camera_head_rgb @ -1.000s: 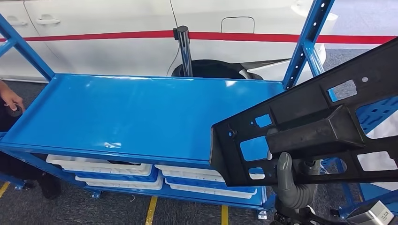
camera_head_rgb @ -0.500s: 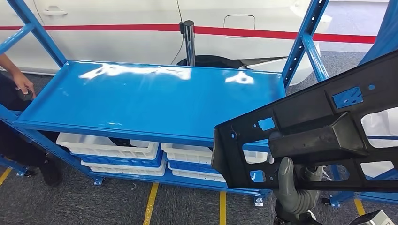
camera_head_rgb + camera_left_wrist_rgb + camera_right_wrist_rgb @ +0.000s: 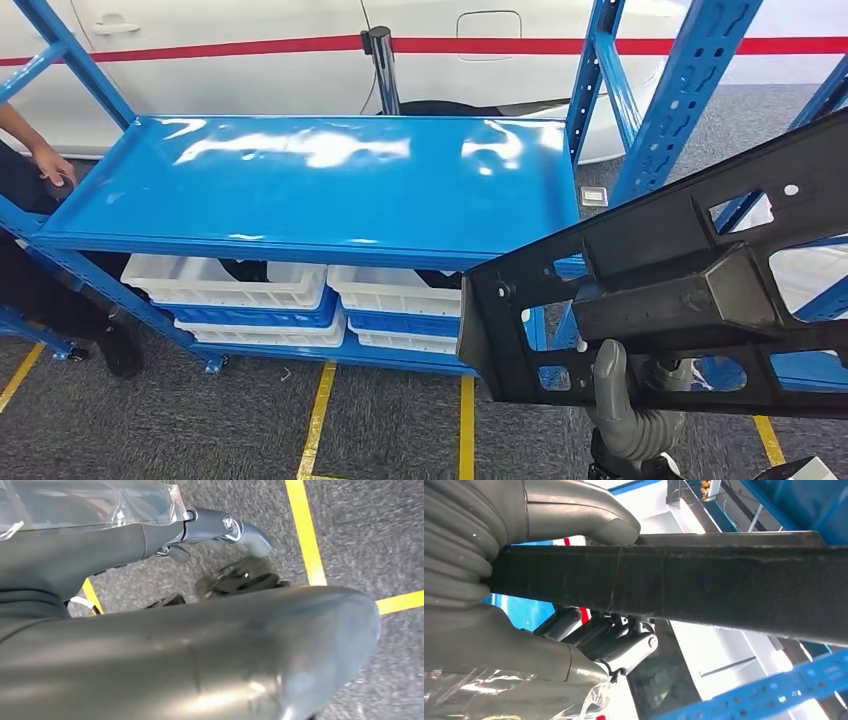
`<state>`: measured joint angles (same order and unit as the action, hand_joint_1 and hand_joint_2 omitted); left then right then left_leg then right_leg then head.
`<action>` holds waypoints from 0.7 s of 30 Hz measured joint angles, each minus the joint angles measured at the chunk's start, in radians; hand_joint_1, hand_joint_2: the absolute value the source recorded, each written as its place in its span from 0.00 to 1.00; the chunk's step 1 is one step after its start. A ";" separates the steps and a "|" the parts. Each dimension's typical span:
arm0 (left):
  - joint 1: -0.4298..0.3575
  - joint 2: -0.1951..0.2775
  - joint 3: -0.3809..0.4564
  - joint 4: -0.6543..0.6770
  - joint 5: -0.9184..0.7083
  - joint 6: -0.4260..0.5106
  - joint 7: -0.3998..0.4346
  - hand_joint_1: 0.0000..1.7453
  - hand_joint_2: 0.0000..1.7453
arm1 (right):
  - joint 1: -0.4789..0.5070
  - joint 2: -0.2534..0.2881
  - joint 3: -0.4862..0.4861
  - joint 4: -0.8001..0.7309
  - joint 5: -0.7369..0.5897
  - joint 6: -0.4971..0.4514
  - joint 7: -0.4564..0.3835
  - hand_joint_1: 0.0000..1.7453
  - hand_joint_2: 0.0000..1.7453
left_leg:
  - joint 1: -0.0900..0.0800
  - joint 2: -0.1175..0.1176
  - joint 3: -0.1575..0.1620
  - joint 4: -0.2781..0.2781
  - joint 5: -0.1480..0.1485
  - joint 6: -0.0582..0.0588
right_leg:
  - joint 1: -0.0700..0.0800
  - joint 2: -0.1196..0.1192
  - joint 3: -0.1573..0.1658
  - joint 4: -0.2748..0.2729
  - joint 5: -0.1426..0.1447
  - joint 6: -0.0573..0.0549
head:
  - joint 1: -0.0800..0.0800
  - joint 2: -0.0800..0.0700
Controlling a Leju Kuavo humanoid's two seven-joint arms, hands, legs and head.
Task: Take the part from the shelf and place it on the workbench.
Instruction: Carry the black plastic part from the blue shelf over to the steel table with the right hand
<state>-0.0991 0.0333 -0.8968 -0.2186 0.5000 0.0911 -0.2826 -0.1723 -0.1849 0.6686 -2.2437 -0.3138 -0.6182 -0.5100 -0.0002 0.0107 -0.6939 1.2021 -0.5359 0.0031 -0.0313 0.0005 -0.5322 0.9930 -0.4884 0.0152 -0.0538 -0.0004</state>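
Observation:
A large black plastic part (image 3: 680,290) with several cut-out openings hangs at the right of the head view, in front of the blue shelf (image 3: 320,190). My right hand (image 3: 625,405) grips its lower edge from below, thumb pressed up against the face. In the right wrist view the part's black edge (image 3: 724,585) runs between the grey thumb and the dark fingers (image 3: 624,645) of my right hand (image 3: 524,630). My left hand (image 3: 210,645) hangs over the grey floor and holds nothing, a dark finger (image 3: 220,525) stretched out.
The shelf's top board is bare and glossy; white bins (image 3: 230,285) sit on the level below. Blue uprights (image 3: 690,80) rise just behind the part. A person's hand (image 3: 50,165) rests at the shelf's left end. Yellow floor lines (image 3: 318,420) and a white car (image 3: 250,60) lie beyond.
The whole head view has shifted: the shelf now sits farther off and more to the left, with more floor showing. The part stays in my right hand.

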 joint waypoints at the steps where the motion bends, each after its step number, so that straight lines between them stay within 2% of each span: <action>1: 0.000 0.000 0.000 0.000 -0.005 0.004 0.000 0.00 0.00 | 0.003 0.000 0.000 -0.001 0.005 -0.006 0.001 1.00 1.00 | 0.000 0.000 -0.009 0.056 -0.015 0.000 | 0.003 0.000 -0.014 0.000 0.010 -0.001 | 0.000 0.000; 2: -0.001 -0.002 0.000 0.000 -0.009 0.009 0.000 0.00 0.00 | 0.008 -0.001 -0.001 -0.004 0.010 -0.014 0.003 1.00 1.00 | -0.001 0.000 -0.006 0.086 -0.005 0.005 | 0.008 0.001 -0.028 0.000 0.020 -0.002 | 0.000 0.000; 3: 0.000 -0.003 0.000 0.000 -0.012 0.014 0.000 0.00 0.00 | 0.013 -0.002 -0.002 -0.007 0.015 -0.022 0.006 1.00 1.00 | -0.004 0.000 0.013 0.082 0.023 0.014 | 0.013 0.001 -0.040 0.000 0.029 -0.004 | 0.000 0.000; 4: -0.001 -0.004 0.000 0.000 -0.012 0.017 0.000 0.00 0.00 | 0.017 -0.003 -0.003 -0.011 0.021 -0.028 0.010 1.00 1.00 | -0.010 -0.001 0.051 0.038 0.053 0.029 | 0.019 0.001 -0.052 0.000 0.039 -0.005 | 0.000 0.000; 5: -0.001 -0.004 0.000 0.000 -0.010 0.020 0.002 0.00 0.00 | 0.020 -0.004 -0.004 -0.016 0.029 -0.035 0.015 1.00 1.00 | -0.019 0.000 0.105 -0.034 0.070 0.050 | 0.023 0.001 -0.061 0.000 0.048 -0.007 | 0.001 0.000; 6: -0.003 -0.004 0.000 0.000 -0.008 0.021 0.003 0.00 0.00 | 0.022 -0.005 -0.006 -0.020 0.042 -0.041 0.021 1.00 1.00 | -0.031 0.001 0.165 -0.121 0.068 0.071 | 0.026 0.001 -0.067 0.000 0.056 -0.007 | 0.001 0.000; 7: -0.004 -0.004 0.000 0.000 -0.004 0.022 0.003 0.00 0.00 | 0.023 -0.006 -0.009 -0.024 0.059 -0.047 0.029 1.00 1.00 | -0.040 0.002 0.213 -0.198 0.056 0.086 | 0.025 -0.001 -0.070 -0.001 0.064 -0.007 | 0.001 0.000; 8: -0.006 -0.004 0.000 0.000 0.000 0.023 0.004 0.00 0.00 | 0.024 -0.007 -0.011 -0.026 0.077 -0.053 0.037 1.00 1.00 | -0.048 0.002 0.243 -0.248 0.043 0.094 | 0.022 -0.004 -0.071 -0.002 0.069 -0.005 | 0.001 0.000; 9: -0.007 -0.007 0.000 0.000 0.003 0.023 0.004 0.00 0.00 | 0.024 -0.008 -0.012 -0.028 0.094 -0.058 0.045 1.00 1.00 | -0.052 0.002 0.253 -0.274 0.038 0.099 | 0.020 -0.008 -0.071 -0.005 0.076 0.001 | 0.001 0.000; 11: -0.006 -0.009 0.000 0.000 0.008 0.023 0.003 0.00 0.00 | 0.022 -0.008 -0.012 -0.029 0.121 -0.063 0.063 1.00 1.00 | -0.050 -0.004 0.255 -0.303 0.062 0.105 | 0.018 -0.013 -0.074 -0.005 0.080 0.013 | -0.001 0.000; 12: -0.006 -0.010 0.000 0.000 0.010 0.021 0.003 0.00 0.00 | 0.019 -0.008 -0.012 -0.030 0.132 -0.064 0.071 1.00 1.00 | -0.046 -0.009 0.256 -0.317 0.078 0.108 | 0.018 -0.011 -0.083 0.012 0.064 0.018 | -0.001 0.000; 13: -0.005 -0.010 0.000 0.000 0.012 0.019 0.003 0.00 0.00 | 0.017 -0.008 -0.012 -0.029 0.142 -0.064 0.079 1.00 1.00 | -0.041 -0.014 0.254 -0.329 0.094 0.106 | 0.020 -0.007 -0.099 0.051 0.034 0.022 | -0.001 0.000; 15: -0.003 -0.011 0.000 0.000 0.017 0.015 0.002 0.00 0.00 | 0.012 -0.008 -0.011 -0.027 0.152 -0.065 0.091 1.00 1.00 | -0.035 -0.023 0.238 -0.331 0.112 0.097 | 0.016 -0.002 -0.144 0.175 -0.045 0.029 | -0.001 0.000; 16: -0.001 -0.011 0.000 0.000 0.019 0.013 0.002 0.00 0.00 | 0.011 -0.008 -0.010 -0.026 0.154 -0.065 0.095 1.00 1.00 | -0.033 -0.027 0.230 -0.329 0.117 0.091 | 0.014 -0.001 -0.159 0.228 -0.070 0.034 | -0.001 0.000; 17: 0.001 -0.012 0.000 0.000 0.020 0.011 0.002 0.00 0.00 | 0.009 -0.008 -0.009 -0.024 0.154 -0.065 0.097 1.00 1.00 | -0.031 -0.032 0.221 -0.325 0.122 0.087 | 0.011 -0.001 -0.158 0.250 -0.077 0.039 | -0.001 0.000; 18: 0.002 -0.012 0.000 0.000 0.021 0.010 0.002 0.00 0.00 | 0.008 -0.008 -0.009 -0.024 0.154 -0.065 0.098 1.00 1.00 | -0.027 -0.038 0.213 -0.319 0.125 0.083 | 0.009 -0.001 -0.137 0.232 -0.066 0.044 | -0.001 0.000; 20: 0.002 -0.013 0.000 0.000 0.021 0.010 0.002 0.00 0.00 | 0.005 -0.008 -0.008 -0.023 0.154 -0.064 0.099 1.00 1.00 | -0.019 -0.051 0.195 -0.295 0.124 0.072 | 0.000 0.014 -0.047 0.097 -0.020 0.056 | -0.001 0.000; 21: 0.001 -0.013 0.000 0.000 0.021 0.010 0.002 0.00 0.00 | 0.003 -0.008 -0.008 -0.023 0.154 -0.064 0.099 1.00 1.00 | -0.018 -0.058 0.184 -0.280 0.120 0.066 | -0.002 0.027 -0.010 0.035 -0.004 0.057 | 0.000 0.000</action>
<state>-0.0985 0.0204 -0.8972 -0.2181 0.5209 0.1013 -0.2807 -0.1693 -0.1932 0.6611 -2.2664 -0.1597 -0.6823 -0.4110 -0.0186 -0.0469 -0.5103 0.9224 -0.4158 0.0689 -0.0336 0.0277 -0.5423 1.0284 -0.4929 0.0721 -0.0534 -0.0005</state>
